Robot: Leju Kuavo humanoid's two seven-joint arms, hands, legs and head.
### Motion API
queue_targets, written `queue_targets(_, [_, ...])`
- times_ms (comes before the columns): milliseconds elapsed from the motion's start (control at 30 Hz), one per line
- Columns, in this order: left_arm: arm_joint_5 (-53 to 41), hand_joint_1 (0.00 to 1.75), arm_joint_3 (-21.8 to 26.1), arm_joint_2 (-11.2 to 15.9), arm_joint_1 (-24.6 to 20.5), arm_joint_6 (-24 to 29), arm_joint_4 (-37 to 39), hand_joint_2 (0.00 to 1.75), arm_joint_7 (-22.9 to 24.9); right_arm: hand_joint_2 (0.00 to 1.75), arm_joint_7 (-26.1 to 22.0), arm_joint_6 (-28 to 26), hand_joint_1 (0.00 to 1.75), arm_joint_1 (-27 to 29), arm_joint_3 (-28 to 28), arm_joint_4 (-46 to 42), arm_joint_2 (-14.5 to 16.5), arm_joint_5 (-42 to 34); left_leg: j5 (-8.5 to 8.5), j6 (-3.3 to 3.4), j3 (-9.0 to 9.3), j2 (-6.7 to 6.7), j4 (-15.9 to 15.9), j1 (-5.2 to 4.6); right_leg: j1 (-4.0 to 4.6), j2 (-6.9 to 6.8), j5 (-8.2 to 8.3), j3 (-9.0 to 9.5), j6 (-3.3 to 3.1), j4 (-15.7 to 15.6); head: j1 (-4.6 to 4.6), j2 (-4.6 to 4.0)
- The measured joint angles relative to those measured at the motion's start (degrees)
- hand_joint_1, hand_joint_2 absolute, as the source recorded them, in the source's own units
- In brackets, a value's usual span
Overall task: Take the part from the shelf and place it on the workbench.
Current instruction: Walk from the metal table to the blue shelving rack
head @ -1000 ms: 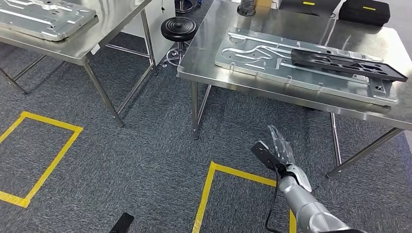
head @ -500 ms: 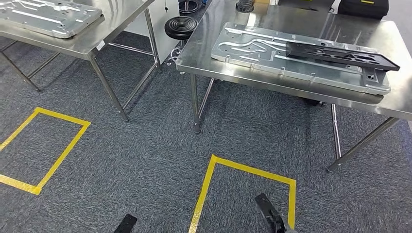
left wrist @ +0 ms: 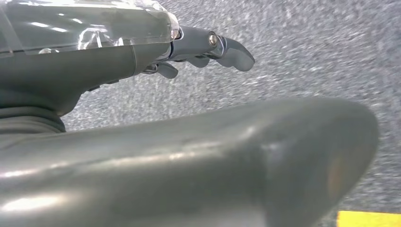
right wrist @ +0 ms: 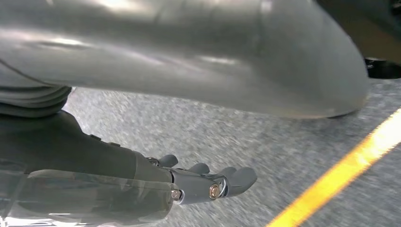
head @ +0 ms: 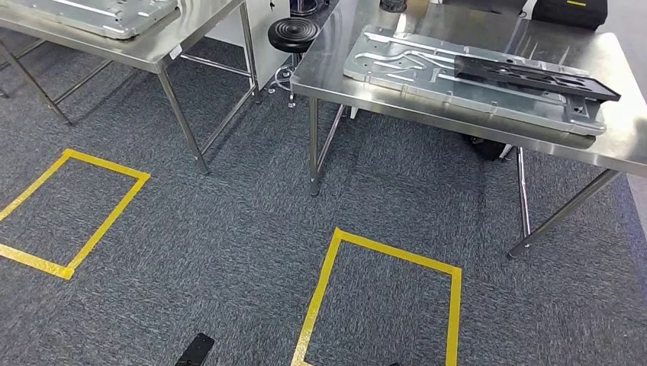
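The black flat part (head: pixel 534 76) lies on a silver machined plate (head: pixel 412 61) on the steel workbench (head: pixel 627 122) at the upper right of the head view. My left hand (left wrist: pixel 142 94) hangs over grey carpet with its fingers (left wrist: pixel 222 47) stretched out and apart from the thick thumb (left wrist: pixel 213 161), holding nothing. My right hand (right wrist: pixel 142 179) also hangs above the carpet, fingers (right wrist: pixel 217 184) extended, with nothing in it. Both hands are far below the workbench top.
A second steel table (head: pixel 191 34) with another silver plate (head: pixel 114 11) stands at the upper left. A black round stool (head: pixel 294 34) sits between the tables. Yellow tape rectangles (head: pixel 381 252) mark the carpet, one in front of the workbench (head: pixel 76 213).
My right arm and hand have dropped out of the head view. The whole picture has shifted, so the camera has moved. The black part stays on the plate.
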Motion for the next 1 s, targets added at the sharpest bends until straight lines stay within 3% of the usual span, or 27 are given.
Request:
queue_targets(67, [-0.14,0.0,-0.01,-0.01,0.08,-0.01,0.0,0.0,0.07,0.0,0.21,0.1,0.0,0.23,-0.26,0.14,0.26,-0.01,1.29,-0.18,-2.08,0.02,0.36,-0.02,-0.01,0.01,1.94,2.1,-0.01,1.08,0.0,-0.01])
queue_targets(133, [-0.32,0.0,-0.06,-0.04,0.13,-0.03,0.0,0.0,0.16,0.0,0.26,0.22,0.0,0.38,-0.49,0.24,0.44,-0.03,2.41,-0.49,-3.76,-0.03,0.79,-0.02,0.07,0.12,4.46,8.05,-0.45,-5.33,0.0,-0.01])
queue_targets(200, [-0.43,0.0,-0.18,-0.13,0.11,-0.1,0.0,0.0,0.22,0.0,0.11,0.37,0.0,0.31,-0.75,0.26,0.54,-0.06,3.39,-1.04,-4.63,-0.07,1.09,-0.15,0.4,0.3,3.6,14.5,-1.19,-14.2,0.0,-0.01])
queue_targets(233, [-0.49,0.0,-0.24,-0.16,0.08,-0.14,0.0,0.0,0.23,0.0,0.01,0.48,0.0,0.28,-0.86,0.26,0.64,-0.08,3.92,-1.38,-4.78,-0.04,1.1,-0.16,0.6,0.38,2.84,16.25,-1.6,-16.93,0.0,-0.01])
queue_targets(267, [-0.55,0.0,-0.29,-0.19,0.08,-0.18,0.0,0.0,0.23,0.0,-0.07,0.56,0.0,0.29,-0.97,0.26,0.75,-0.11,4.48,-1.75,-4.88,0.0,1.01,-0.15,0.79,0.39,2.61,16.84,-1.99,-18.28,0.0,0.0])
queue_targets(333, [-0.64,0.0,-0.33,-0.2,0.16,-0.23,0.0,0.0,0.24,0.0,-0.11,0.8,0.0,0.39,-1.12,0.33,1.07,-0.22,4.89,-2.4,-5.23,-0.02,1.01,0.0,0.68,0.19,3.63,16.12,-2.82,-18.52,-0.01,0.0])
queue_targets(367, [-0.69,0.0,-0.34,-0.2,0.22,-0.26,0.0,0.0,0.26,0.0,-0.13,0.9,0.0,0.41,-1.15,0.37,1.18,-0.3,3.46,-2.69,-5.7,-0.08,1.99,0.05,0.59,0.03,4.37,15.48,-3.28,-18.58,-0.01,0.0])
queue_targets(400, [-0.76,0.0,-0.34,-0.19,0.25,-0.28,0.0,0.0,0.28,0.0,-0.17,1.02,0.0,0.45,-1.18,0.4,1.28,-0.38,0.9,-2.95,-6.45,-0.13,4.1,0.14,0.52,-0.14,5.15,14.66,-3.66,-18.61,-0.01,0.0])
queue_targets(467, [-0.87,0.0,-0.36,-0.19,0.22,-0.32,0.0,0.0,0.32,0.0,-0.38,1.18,0.0,0.45,-1.27,0.41,1.39,-0.46,-5.51,-3.45,-8.19,-0.15,11.45,0.32,0.72,-0.34,6.64,12.65,-4.14,-18.38,-0.01,0.0])
queue_targets(500, [-0.9,0.0,-0.37,-0.19,0.2,-0.33,0.0,0.0,0.32,0.0,-0.51,1.3,0.0,0.45,-1.33,0.41,1.45,-0.46,-7.17,-3.67,-8.69,-0.15,15.16,0.39,0.81,-0.41,7.34,11.57,-4.18,-18.17,-0.01,0.0])
queue_targets(533, [-0.93,0.0,-0.38,-0.2,0.2,-0.33,0.0,0.0,0.32,0.0,-0.63,1.42,0.0,0.44,-1.39,0.41,1.5,-0.46,-7.45,-3.83,-8.7,-0.15,17.76,0.42,0.86,-0.45,7.97,10.52,-4.15,-17.91,-0.01,0.0])
queue_targets(567, [-0.96,0.0,-0.38,-0.2,0.21,-0.33,0.0,0.0,0.32,0.0,-0.73,1.58,0.0,0.44,-1.43,0.4,1.55,-0.46,-6.23,-3.91,-7.73,-0.15,18.4,0.46,0.88,-0.48,8.59,9.31,-4.06,-17.5,0.0,0.0])
queue_targets(600, [-0.98,0.0,-0.39,-0.21,0.2,-0.34,0.0,0.0,0.32,0.0,-0.82,1.74,0.0,0.43,-1.45,0.4,1.6,-0.46,-4.52,-3.9,-5.83,-0.14,17.04,0.49,0.88,-0.49,9.13,8.12,-3.94,-17.03,0.0,0.0])
queue_targets(667, [-1.01,0.0,-0.41,-0.21,0.05,-0.35,0.0,0.0,0.32,0.0,-1.1,1.99,0.0,0.41,-1.46,0.4,1.71,-0.43,-2.99,-3.62,0.61,-0.13,9.42,0.46,0.95,-0.46,10.04,6.0,-3.57,-15.9,-0.01,0.01])
queue_targets(733, [-1.03,0.0,-0.46,-0.21,-0.24,-0.35,0.0,0.0,0.32,0.0,-1.4,2.13,0.0,0.38,-1.48,0.4,1.85,-0.26,-4.77,-2.82,5.59,-0.18,1.87,0.23,1.07,-0.49,10.94,4.76,-3.01,-15.1,-0.02,0.01])
queue_targets(767, [-1.03,0.0,-0.48,-0.21,-0.3,-0.35,0.0,0.0,0.32,0.0,-1.5,2.16,0.0,0.37,-1.48,0.4,1.93,-0.15,-5.45,-2.32,6.5,-0.21,-0.07,0.07,1.08,-0.51,11.43,4.4,-2.69,-14.99,-0.01,0.01])
queue_targets(833, [-1.04,0.0,-0.5,-0.2,-0.11,-0.34,0.0,0.0,0.33,0.0,-1.61,2.26,0.0,0.41,-1.48,0.41,2.03,0.04,-5.0,-1.24,5.84,-0.11,-0.69,0.06,0.88,-0.46,12.06,3.89,-1.99,-15.0,0.0,0.01])
queue_targets(867, [-1.08,0.0,-0.51,-0.21,0.01,-0.31,0.0,0.0,0.31,0.44,-1.64,2.35,0.0,0.48,-1.48,0.42,2.05,0.1,-4.48,-0.76,5.38,-0.01,-0.79,0.14,0.76,-0.33,11.17,3.48,-1.64,-14.35,0.0,0.01])
queue_targets(900, [-1.11,0.0,-0.53,-0.24,0.08,-0.25,0.0,0.0,0.27,0.87,-1.69,2.44,0.0,0.54,-1.48,0.42,2.06,0.14,-3.86,-0.36,4.78,0.08,-0.9,0.23,0.65,-0.18,9.17,2.75,-1.26,-12.61,0.0,0.01])
queue_targets(967, [-1.16,0.0,-0.61,-0.3,0.13,-0.13,0.0,0.0,0.13,1.75,-1.8,2.48,0.0,0.59,-1.48,0.43,2.07,0.2,-2.64,-0.01,3.34,0.14,-0.89,0.26,0.37,0.04,3.52,0.59,-0.61,-6.07,0.0,0.01])
queue_targets(1000, [-1.15,0.0,-0.66,-0.32,0.17,-0.07,0.0,0.44,0.07,1.31,-1.86,2.28,0.0,0.59,-1.48,0.43,2.08,0.26,-2.06,-0.02,2.58,0.15,-0.85,0.25,0.26,0.06,1.58,-0.43,-0.35,-2.29,0.0,0.01])
